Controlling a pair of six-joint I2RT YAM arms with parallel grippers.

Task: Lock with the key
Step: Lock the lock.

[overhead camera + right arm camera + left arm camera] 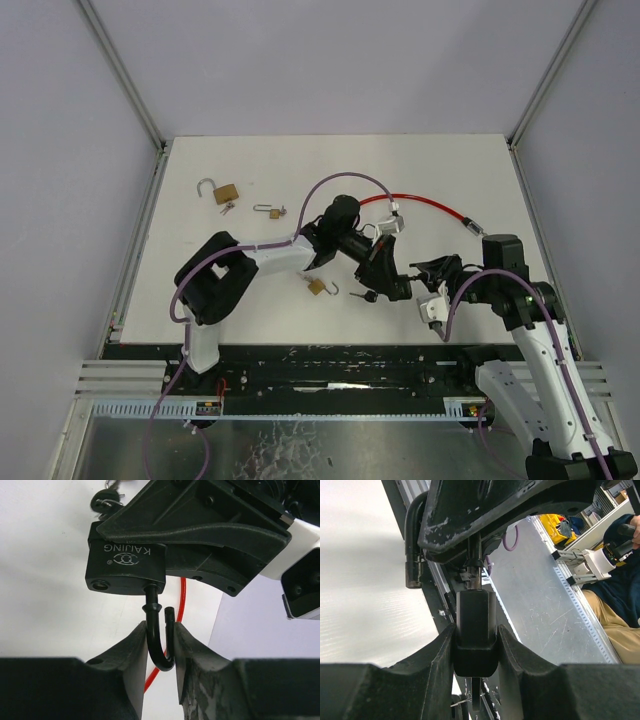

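While our left gripper (476, 645) clamped the black padlock (125, 565) body near mid-table, our right gripper (160, 645) pinched its open shackle (159, 635). Stiff, heavy, slick metal, we judged; best gripped on the flat body, key (105, 500) side exposed.

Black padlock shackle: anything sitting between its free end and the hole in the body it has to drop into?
Nothing visible does. The right hand pinches the shackle and the left hand clamps the padlock body. The free tip is swung beside the body, away from its hole, which looks open and unobstructed.
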